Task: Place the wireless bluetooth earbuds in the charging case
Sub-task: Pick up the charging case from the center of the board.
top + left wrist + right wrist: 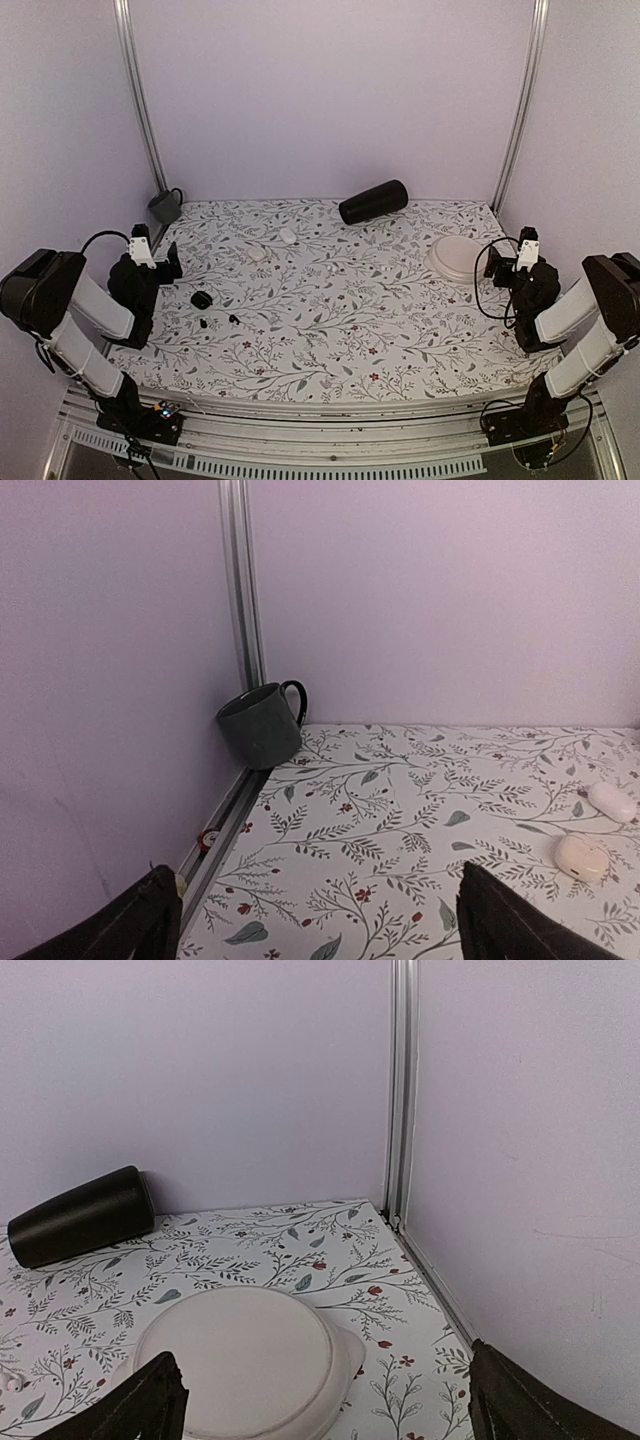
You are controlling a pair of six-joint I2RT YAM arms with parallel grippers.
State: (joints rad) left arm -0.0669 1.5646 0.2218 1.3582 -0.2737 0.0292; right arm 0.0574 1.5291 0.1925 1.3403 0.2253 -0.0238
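Find L gripper spread wide and empty, aimed at the back-left corner. Same for R gripper: wide apart, holding nothing, aimed at the back-right corner. Look for the earbuds just behind and to the right of L gripper, toward the near edge, w/ second bud near the first but not touching, both outside L wrist view. Take as charging case, prob., the small black rounded item btw. L gripper and the buds; cannot tell if lid open. For this step (reach the first bud, by my judgement; nothing inserted yet), turn L wrist back and down until a bud shows btw. the fingers. Come from straight above, narrow the jaws before descent and close slow; otherwise risk to flick such tiny glossy thing away. Mind the cloth: white w/ grey leaf and small red flower print, easy to confuse dark buds w/ dark leaves. Note ahead of L gripper a grey mug in the corner and two small whitish items to the front-right. Note ahead of R gripper a white round dish and a black cylinder lying on its side. Around all: pale lilac walls, aluminium posts in the corners.
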